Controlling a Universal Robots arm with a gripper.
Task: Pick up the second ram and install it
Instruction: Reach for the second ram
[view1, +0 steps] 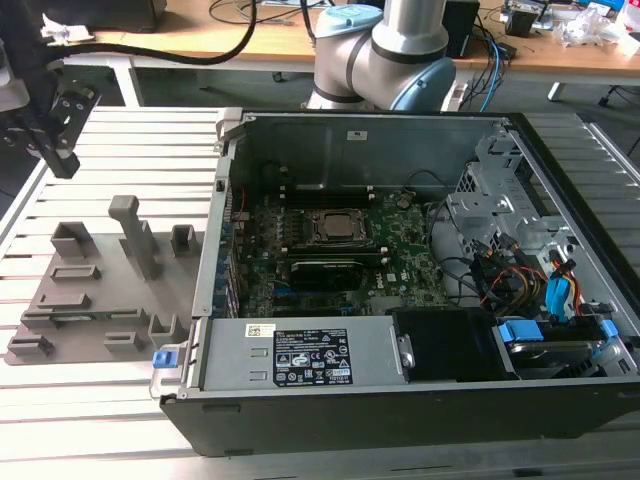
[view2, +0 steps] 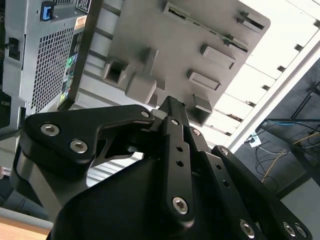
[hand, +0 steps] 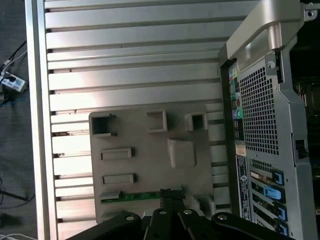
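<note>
- While the black two-finger gripper (hand: 170, 195) hung in the air with its fingers drawn together on nothing, the pick-up had not yet begun. In the exterior view it sat at the upper left of the frame.
- Below it lay the second ram (hand: 132, 196), a long, narrow, flat green circuit-board stick. It stood on its long edge in a slot of the flat grey plastic holder tray (hand: 145, 165), at the lower left of the exterior view.
- By its look the stick was light and stiff but fragile, thin enough to snap if twisted. Its chips and contact edge were best left untouched.
- The likeliest hold was across its two flat faces near the middle of the exposed upper edge, since the lower edge was sunk in the slot.
- Its long axis ran level along the tray's near border, from the exterior view's left towards its right. One end pointed at the computer case.
- Under the tray stretched the ribbed silver aluminium table (view1: 130, 150).
- Just beside the tray, across the centre and right of the exterior view, stood the opened black and grey metal computer case (view1: 350, 130).
- Inside it lay the large green motherboard (view1: 405, 255) with a square metal processor socket (view1: 335, 227).
- Farthest off, along the top of the exterior view, ran a pale wooden desk (view1: 200, 40) trailing dark cables.
</note>
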